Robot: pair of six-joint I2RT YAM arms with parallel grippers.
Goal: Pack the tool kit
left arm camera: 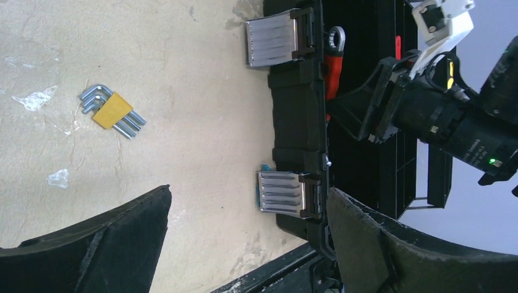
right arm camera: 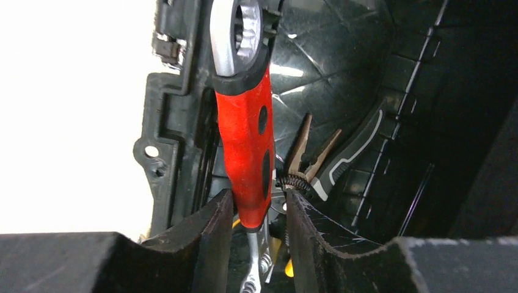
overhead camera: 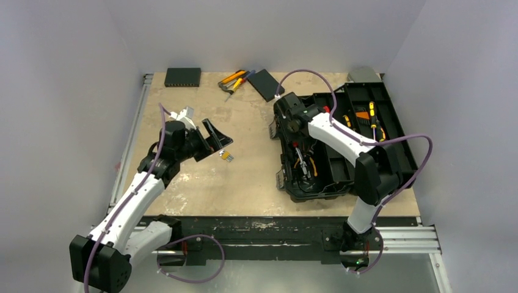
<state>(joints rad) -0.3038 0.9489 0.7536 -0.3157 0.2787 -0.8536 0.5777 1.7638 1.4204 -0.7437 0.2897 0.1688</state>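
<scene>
The black toolbox [overhead camera: 391, 104] lies open at the right, its base toward the table's middle. My right gripper [overhead camera: 295, 139] reaches into the base. In the right wrist view the fingers [right arm camera: 258, 195] straddle the lower end of a red-handled wrench [right arm camera: 244, 140]; the left pad touches it, and a gap shows at the right pad. Pliers [right arm camera: 305, 152] lie deeper in the box. My left gripper [overhead camera: 218, 135] hovers over bare table, wide open [left arm camera: 248, 192] and holding nothing. A yellow-tagged hex key set [left arm camera: 113, 111] lies on the table near it [overhead camera: 226, 156].
Two silver latches [left arm camera: 272, 39] [left arm camera: 281, 192] hang off the toolbox's left wall. Yellow-black screwdrivers [overhead camera: 372, 119] sit in the lid. At the back edge are a flat black box [overhead camera: 182, 76], loose orange-handled tools [overhead camera: 235, 80], a dark case [overhead camera: 266, 84] and a grey case [overhead camera: 364, 74].
</scene>
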